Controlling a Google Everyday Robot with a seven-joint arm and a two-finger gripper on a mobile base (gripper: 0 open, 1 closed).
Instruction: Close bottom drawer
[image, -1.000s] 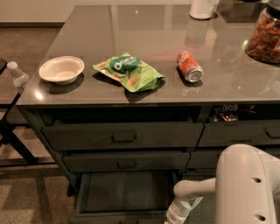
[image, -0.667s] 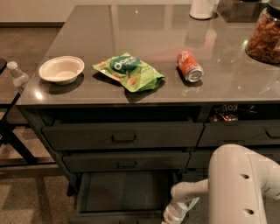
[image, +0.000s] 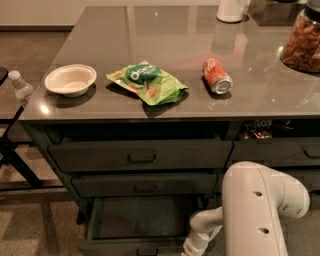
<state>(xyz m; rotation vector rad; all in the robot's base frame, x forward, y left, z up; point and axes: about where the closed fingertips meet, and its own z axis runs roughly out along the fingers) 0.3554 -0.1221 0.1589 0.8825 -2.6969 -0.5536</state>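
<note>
Grey surface (image: 170, 45) tops the stack; bottom drawer (image: 145, 220) stands pulled open, gripper (image: 191, 249) low beside its right front corner, apparently positioned for pushing; closure cannot be told.

On the counter (image: 165, 30) there are five things: one white bowl (image: 70, 79), one green snack bag (image: 146, 82), one red can (image: 216, 76) (it lies on its side), one jar of nuts (image: 301, 42) and one white container (image: 231, 9). One plastic bottle (image: 21, 86) stands beside the counter, on the left. The wide stack counts three drawers: one top drawer (image: 140, 155), one middle drawer (image: 145, 184) and one bottom drawer (image: 145, 217), which is pulled out. Of the narrower stack, one drawer front (image: 275, 151) shows clearly. There is one white arm (image: 260, 210) with one gripper (image: 192, 249), low at the bottom drawer's right front corner.
</note>
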